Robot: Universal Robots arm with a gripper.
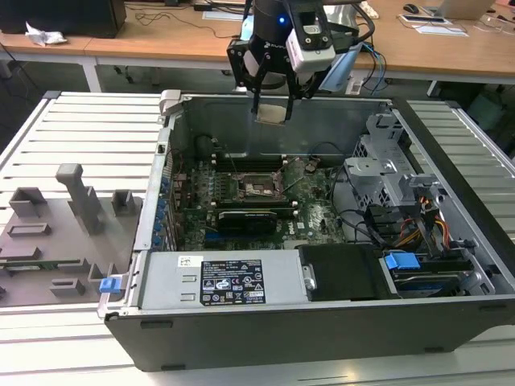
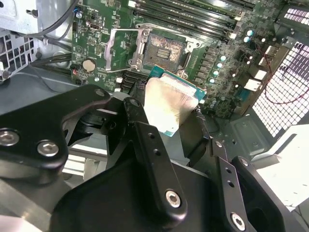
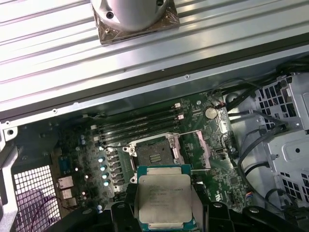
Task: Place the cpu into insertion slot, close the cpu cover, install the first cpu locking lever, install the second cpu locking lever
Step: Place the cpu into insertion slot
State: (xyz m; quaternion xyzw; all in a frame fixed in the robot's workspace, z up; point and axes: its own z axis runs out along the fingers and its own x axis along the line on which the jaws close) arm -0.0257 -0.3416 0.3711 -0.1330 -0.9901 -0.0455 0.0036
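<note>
My gripper [image 1: 271, 106] hangs above the open computer case, shut on the cpu [image 1: 271, 113], a small flat square chip held by its edges. In both wrist views the chip's silver top [image 2: 170, 102] [image 3: 163, 197] sits between the black fingers [image 2: 136, 116], high over the green motherboard [image 3: 219, 169]. The insertion slot [image 1: 259, 189] [image 2: 163, 49] [image 3: 155, 152] lies below, bare, with its brownish contact centre showing. The cpu cover [image 2: 121, 47] [image 3: 195, 149] stands flipped open beside the socket.
A long black expansion card [image 1: 253, 217] lies just in front of the socket. Memory slots [image 3: 140, 124] run behind it. Metal drive cages and cables [image 1: 386, 185] fill the exterior view's right. A grey fixture tray [image 1: 56, 233] sits outside the case on the exterior view's left.
</note>
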